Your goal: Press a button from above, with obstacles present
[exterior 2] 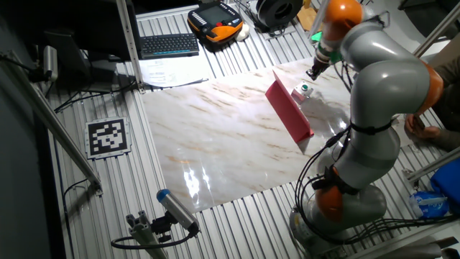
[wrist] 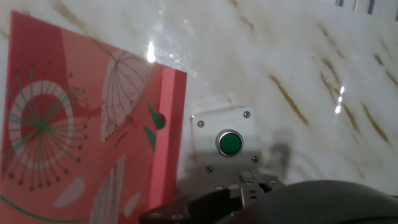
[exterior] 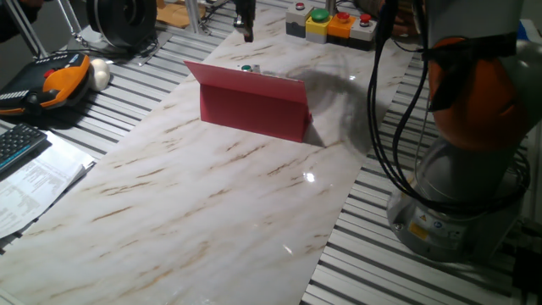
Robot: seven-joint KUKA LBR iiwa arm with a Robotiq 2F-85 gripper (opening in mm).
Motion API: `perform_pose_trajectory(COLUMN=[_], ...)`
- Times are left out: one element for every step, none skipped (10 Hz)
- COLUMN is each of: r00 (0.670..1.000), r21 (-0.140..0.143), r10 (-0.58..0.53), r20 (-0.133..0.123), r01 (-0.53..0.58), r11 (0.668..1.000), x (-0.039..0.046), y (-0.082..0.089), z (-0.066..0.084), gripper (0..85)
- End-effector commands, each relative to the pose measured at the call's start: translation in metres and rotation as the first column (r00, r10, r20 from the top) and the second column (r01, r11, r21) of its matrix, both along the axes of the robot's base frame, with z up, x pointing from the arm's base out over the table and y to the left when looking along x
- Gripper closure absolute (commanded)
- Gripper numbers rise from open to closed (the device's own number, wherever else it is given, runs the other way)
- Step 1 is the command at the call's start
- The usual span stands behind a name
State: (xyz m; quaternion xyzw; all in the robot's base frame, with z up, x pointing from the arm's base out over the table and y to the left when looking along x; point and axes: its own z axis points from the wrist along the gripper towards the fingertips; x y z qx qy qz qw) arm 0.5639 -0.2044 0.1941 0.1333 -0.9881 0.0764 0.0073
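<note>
The button [wrist: 229,144] sits on its flat whitish base [wrist: 208,127] on the tabletop [wrist: 292,56], just below the end effector [wrist: 250,182] and right beside the red board [wrist: 93,124]. It looks small and hard; push its top. Finger gap: none, shut

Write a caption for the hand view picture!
Pincer above a green button beside a red board.

Green button [wrist: 230,144] on whitish base, just behind upright red board [exterior: 254,106], marble tabletop.
</note>
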Motion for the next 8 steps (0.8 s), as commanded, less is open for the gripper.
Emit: perform_pose_trajectory(r00=[1.000, 1.000, 0.999, 0.999, 0.999, 0.998, 0.998, 0.998], r21=[-0.030, -0.027, -0.003, 0.003, 0.020, 0.025, 0.024, 0.028], r10=[-0.017, -0.023, -0.029, -0.027, -0.029, -0.030, -0.028, -0.026], r20=[0.012, 0.021, 0.035, 0.044, 0.042, 0.047, 0.053, 0.055], r01=[0.018, 0.024, 0.029, 0.026, 0.028, 0.029, 0.026, 0.024], r11=[0.999, 0.999, 1.000, 1.000, 0.999, 0.999, 0.999, 0.999], x=[0.0000, 0.0000, -0.0012, -0.0015, -0.0005, 0.0033, 0.0087, 0.0137], y=[0.000, 0.000, -0.006, -0.012, -0.017, -0.018, -0.019, -0.020], z=[0.000, 0.000, -0.009, -0.019, -0.028, -0.032, -0.036, -0.041], gripper=[68.0, 51.0, 51.0, 51.0, 51.0, 51.0, 51.0, 51.0])
